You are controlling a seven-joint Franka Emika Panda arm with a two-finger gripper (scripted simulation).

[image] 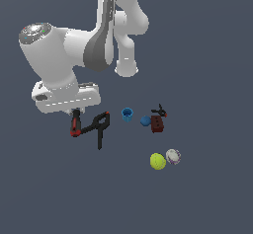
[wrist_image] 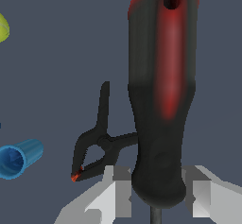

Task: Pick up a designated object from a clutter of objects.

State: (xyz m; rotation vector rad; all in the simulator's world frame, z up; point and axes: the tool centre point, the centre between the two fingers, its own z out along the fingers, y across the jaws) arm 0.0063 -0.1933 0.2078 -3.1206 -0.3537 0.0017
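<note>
The end effector (wrist_image: 156,194) straddles the screwdriver (wrist_image: 160,90) near the shaft end of its handle, fingers (wrist_image: 113,197) apparently touching it (grasp step); whether it has left the bench (image: 207,55) cannot be told. It sits just beside the black spring clamp (image: 100,128). The next move calls for a straight vertical lift clear of that clamp.

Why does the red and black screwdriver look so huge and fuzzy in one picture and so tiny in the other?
In the wrist view the camera sits right above the screwdriver, so it fills the picture and its edges look soft; the tool fingers flank its handle. In the exterior view the same screwdriver is far off and small. Neither view shows cast shadows.
</note>
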